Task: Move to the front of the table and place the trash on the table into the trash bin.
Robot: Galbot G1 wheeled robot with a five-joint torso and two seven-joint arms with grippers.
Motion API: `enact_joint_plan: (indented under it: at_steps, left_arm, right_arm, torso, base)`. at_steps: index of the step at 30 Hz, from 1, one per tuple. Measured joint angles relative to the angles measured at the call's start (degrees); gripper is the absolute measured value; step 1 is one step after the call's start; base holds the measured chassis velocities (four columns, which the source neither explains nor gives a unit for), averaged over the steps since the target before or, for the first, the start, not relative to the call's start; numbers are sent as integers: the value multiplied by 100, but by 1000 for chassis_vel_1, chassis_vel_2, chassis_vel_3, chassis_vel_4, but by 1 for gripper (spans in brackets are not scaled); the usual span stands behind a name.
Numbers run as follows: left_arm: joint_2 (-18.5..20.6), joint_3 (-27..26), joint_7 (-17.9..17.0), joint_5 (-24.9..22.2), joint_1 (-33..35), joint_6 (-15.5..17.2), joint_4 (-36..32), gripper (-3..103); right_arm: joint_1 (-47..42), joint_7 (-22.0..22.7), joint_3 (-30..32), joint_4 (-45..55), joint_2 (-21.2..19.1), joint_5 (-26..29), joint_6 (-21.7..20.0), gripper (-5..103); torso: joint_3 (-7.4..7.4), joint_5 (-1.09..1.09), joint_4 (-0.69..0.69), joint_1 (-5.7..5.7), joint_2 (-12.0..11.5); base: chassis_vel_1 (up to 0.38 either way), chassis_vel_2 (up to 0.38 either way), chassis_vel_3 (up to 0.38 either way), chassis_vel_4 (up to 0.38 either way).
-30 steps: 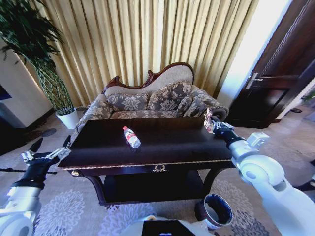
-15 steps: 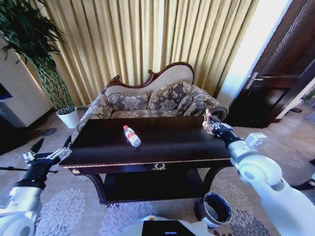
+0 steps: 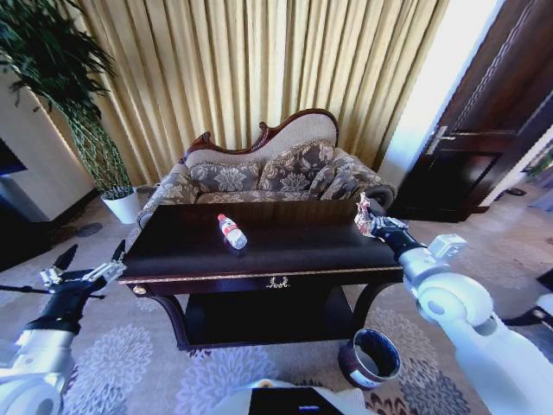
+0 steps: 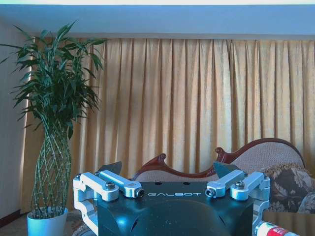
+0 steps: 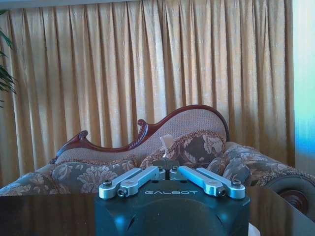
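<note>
Jaws of the right gripper are pinching a pinkish-white wrapper wad above the counter's 3 o'clock edge. Jaws of the left gripper are standing wide, hanging clear of the 9 o'clock edge over open carpet. A clear bottle is lying near the counter's centre. The trash bin is sitting on the floor at 5 o'clock, beside the counter leg.

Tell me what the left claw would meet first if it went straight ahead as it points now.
Probably nothing close: the open left claw hangs off the dark glossy wooden table's left end, aimed past it toward the gold pleated curtain and carved-frame floral sofa. Depth is unclear.
</note>
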Motion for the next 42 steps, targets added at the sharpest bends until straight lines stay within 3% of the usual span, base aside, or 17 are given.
enact_joint_plan:
  at_steps: [42]
  left_arm:
    - [8, 6, 20, 9, -4, -24, 0, 100]
  right_arm:
    - [16, -37, -19, -243, 70, -7, 93, 0]
  torso:
    - [0, 0, 0, 0, 0]
  base:
    - [67, -70, -73, 71]
